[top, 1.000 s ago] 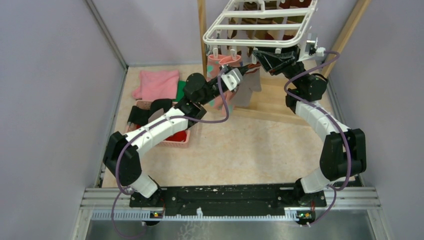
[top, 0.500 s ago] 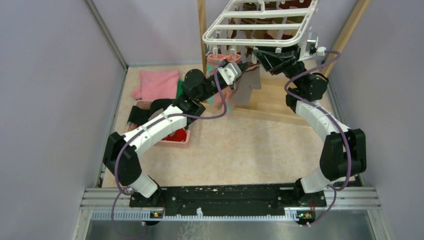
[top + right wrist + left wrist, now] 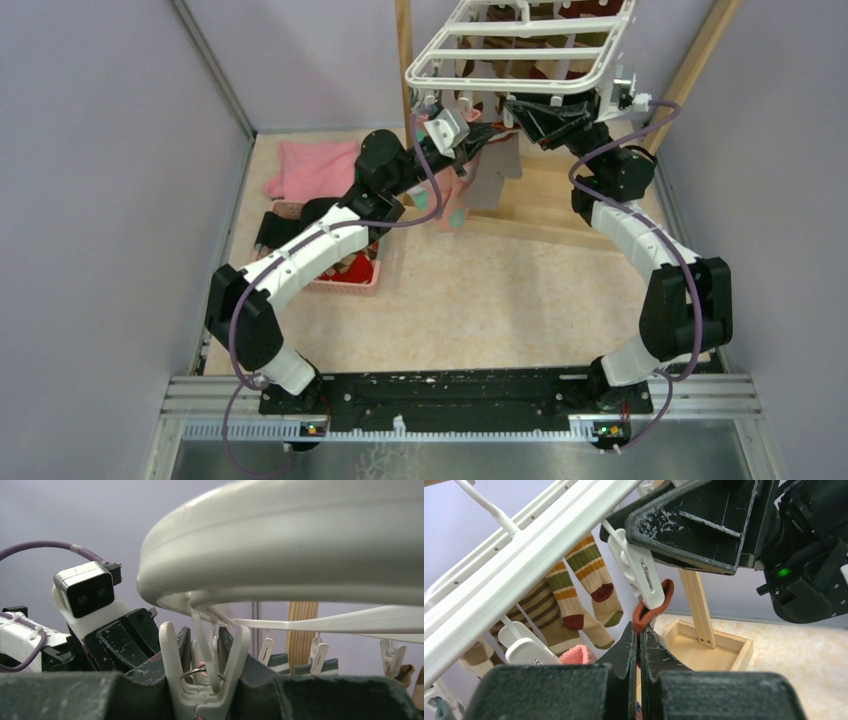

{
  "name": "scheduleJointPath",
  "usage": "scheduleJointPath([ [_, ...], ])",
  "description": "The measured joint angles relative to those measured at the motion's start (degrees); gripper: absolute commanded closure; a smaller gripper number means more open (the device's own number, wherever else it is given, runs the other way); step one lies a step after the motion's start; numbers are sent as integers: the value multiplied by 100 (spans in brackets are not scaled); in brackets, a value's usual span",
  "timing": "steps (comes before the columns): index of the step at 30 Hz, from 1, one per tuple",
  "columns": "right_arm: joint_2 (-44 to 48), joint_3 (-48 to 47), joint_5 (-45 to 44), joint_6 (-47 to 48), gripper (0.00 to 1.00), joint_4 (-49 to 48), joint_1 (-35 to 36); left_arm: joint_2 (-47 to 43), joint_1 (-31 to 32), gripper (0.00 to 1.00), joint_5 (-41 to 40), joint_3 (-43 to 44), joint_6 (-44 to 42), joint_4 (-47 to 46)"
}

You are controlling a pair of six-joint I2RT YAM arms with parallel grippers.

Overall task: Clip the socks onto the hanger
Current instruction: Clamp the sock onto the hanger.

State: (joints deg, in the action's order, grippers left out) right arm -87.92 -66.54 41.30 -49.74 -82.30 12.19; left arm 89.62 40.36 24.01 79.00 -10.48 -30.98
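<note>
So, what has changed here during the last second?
The left gripper, shut on a sock with a red-brown cuff, rose toward the hanger, bringing the cuff up to the clip. The right gripper stayed squeezing that clip; the hanger did not move.

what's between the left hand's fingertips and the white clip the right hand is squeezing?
Left wrist view: only the rust-red sock cuff, pinched in the shut left hand and rising to the tip of the white plastic clip.
</note>
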Motion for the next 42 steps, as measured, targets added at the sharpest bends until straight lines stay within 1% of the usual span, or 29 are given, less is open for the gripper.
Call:
scheduleJointPath([
  [4, -4, 0, 2, 0, 99, 0, 0, 0, -61, 100, 90, 201, 315, 234],
  [9, -4, 0, 2, 0, 99, -2, 0, 0, -90, 100, 118, 442, 507, 470],
  [17, -4, 0, 0, 2, 99, -2, 0, 0, -133, 100, 426, 483, 778, 597],
  [20, -4, 0, 0, 2, 99, 0, -4, 0, -214, 100, 717, 472, 960, 509],
  [25, -4, 0, 20, 0, 99, 0, -31, 0, -428, 100, 1062, 271, 1416, 92],
  [29, -4, 0, 37, -2, 99, -2, -37, 0, -542, 100, 1097, 214, 1646, -17],
  [42, -96, -2, 46, -66, 98, -81, -37, 87, -540, 100, 1314, 223, 2011, -317],
])
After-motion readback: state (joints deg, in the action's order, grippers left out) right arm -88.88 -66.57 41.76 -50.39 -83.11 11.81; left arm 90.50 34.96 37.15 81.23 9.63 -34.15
